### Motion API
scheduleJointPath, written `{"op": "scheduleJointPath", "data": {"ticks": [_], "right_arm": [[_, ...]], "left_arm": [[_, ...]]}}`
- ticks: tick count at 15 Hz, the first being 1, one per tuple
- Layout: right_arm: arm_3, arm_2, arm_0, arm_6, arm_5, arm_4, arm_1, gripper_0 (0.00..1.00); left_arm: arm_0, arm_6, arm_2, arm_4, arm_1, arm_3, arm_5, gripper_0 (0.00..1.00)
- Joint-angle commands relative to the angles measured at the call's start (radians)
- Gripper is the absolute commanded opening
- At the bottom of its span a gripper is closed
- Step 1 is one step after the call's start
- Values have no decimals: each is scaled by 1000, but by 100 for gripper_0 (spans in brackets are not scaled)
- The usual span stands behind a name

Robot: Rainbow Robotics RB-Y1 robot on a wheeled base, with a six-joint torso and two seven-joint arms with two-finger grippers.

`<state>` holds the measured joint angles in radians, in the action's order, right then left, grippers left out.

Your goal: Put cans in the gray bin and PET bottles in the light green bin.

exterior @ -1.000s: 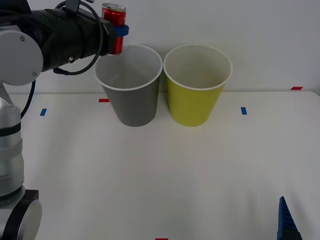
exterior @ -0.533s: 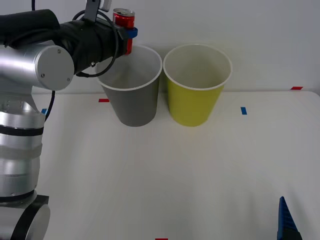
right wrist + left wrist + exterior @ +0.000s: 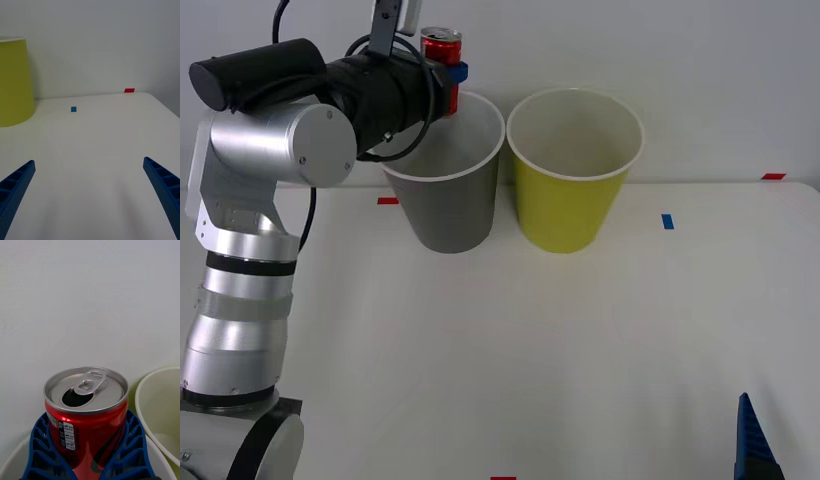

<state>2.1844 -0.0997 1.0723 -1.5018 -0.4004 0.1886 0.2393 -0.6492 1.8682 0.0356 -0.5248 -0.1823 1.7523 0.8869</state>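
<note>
Front camera sits high, looking forward and down across the white counter (image 3: 510,350). Right wrist camera rides low, sharing the yellow-green tapered bin (image 3: 572,190) (image 3: 13,86). Left wrist camera is very close on the small red can (image 3: 86,416) (image 3: 442,60).

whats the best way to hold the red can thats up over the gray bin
Grip the can around its round side wall at mid-height, coming from the side, as the left gripper does now: its blue fingers wrap both flanks. The can is upright and opened, so the top offers no hold. It hangs above the gray bin. The right gripper waits open, low over the table.
</note>
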Motion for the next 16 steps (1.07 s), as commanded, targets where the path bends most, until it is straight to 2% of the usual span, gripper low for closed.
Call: {"op": "scheduleJointPath", "data": {"ticks": [1, 2, 3, 5, 9, 13, 16], "right_arm": [[0, 0, 0, 0, 0, 0, 0, 100], [0, 0, 0, 0, 0, 0, 0, 100], [0, 0, 0, 0, 0, 0, 0, 100], [0, 0, 0, 0, 0, 0, 0, 100], [0, 0, 0, 0, 0, 0, 0, 100], [0, 0, 0, 0, 0, 0, 0, 100], [0, 0, 0, 0, 0, 0, 0, 100]], "left_arm": [[0, 11, 0, 0, 0, -2, -3, 0], [0, 11, 1, 0, -2, -2, -3, 64], [0, 11, 1, 0, -3, -2, -3, 100], [0, 8, 3, -32, -19, -2, -3, 100], [37, 28, 15, -221, -134, 41, 1, 100], [260, 39, 43, -253, -197, 294, 1, 100], [381, 43, 73, -267, -226, 406, 1, 100]]}}
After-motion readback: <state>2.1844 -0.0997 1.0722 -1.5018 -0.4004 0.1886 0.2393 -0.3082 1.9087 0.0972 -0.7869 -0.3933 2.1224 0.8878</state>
